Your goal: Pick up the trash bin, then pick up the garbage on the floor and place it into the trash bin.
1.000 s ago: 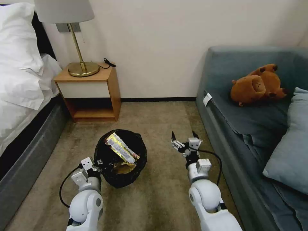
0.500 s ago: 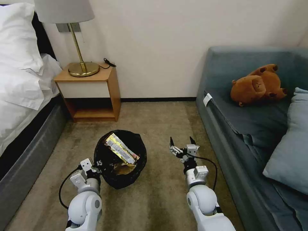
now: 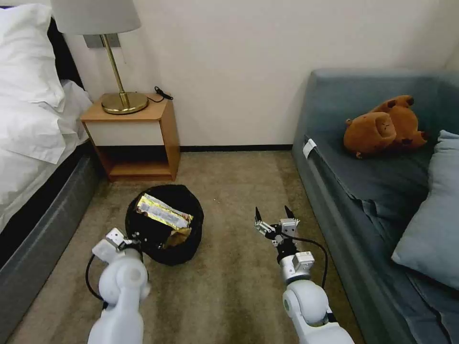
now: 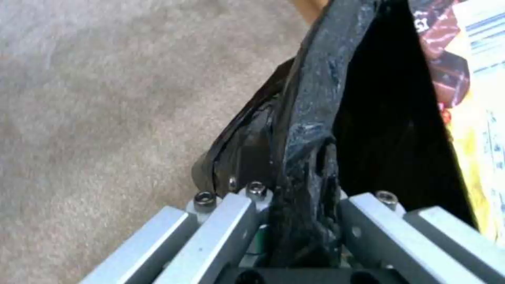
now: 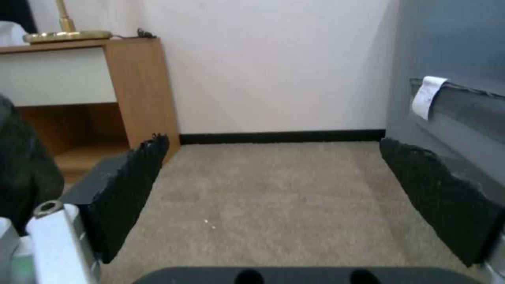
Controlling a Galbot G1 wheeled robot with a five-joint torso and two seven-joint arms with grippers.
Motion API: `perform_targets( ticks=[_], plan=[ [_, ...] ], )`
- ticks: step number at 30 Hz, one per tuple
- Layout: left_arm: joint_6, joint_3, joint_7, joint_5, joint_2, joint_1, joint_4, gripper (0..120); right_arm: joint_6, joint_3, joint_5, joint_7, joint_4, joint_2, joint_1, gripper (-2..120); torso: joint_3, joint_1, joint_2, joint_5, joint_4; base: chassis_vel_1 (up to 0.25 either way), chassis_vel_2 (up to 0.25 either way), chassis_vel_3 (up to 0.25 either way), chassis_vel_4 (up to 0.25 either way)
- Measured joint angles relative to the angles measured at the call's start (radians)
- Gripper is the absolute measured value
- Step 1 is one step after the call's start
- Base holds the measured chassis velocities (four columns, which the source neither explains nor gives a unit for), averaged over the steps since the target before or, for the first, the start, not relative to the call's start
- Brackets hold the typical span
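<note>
Left claw clamped on rim of round black-bagged trash bin above carpet, long yellow wrapper inside; light, crinkly, probably slippery; right claw wide open, empty

Even, soft indoor light, faint shadows on carpet, wide-angle bending at edges, wrist views blurry
</note>
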Motion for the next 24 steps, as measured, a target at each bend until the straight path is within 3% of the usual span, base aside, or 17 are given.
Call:
perform_targets(
  ticks=[5,12,24],
  plan=[
    [-0.025,-0.019,-0.084,-0.050,0.007,-0.067,0.073,1,0.016,0.016,-0.008,-0.008,0.005,0.000,-0.018,100,0.000,0.000,0.000,0.0000,-0.0002,0.000,0.000,0.000,0.000],
    [-0.134,-0.038,-0.172,-0.071,0.017,-0.115,0.212,1,0.036,0.028,-0.013,-0.020,0.019,-0.016,-0.053,100,0.000,0.000,0.000,0.0000,0.0001,0.000,0.000,0.000,0.000],
    [-0.166,-0.043,-0.183,-0.078,0.022,-0.116,0.235,1,0.055,0.021,-0.031,-0.034,0.023,-0.013,-0.075,100,0.000,0.000,0.000,0.0002,0.0000,0.000,0.000,0.000,0.000]
  ],
)
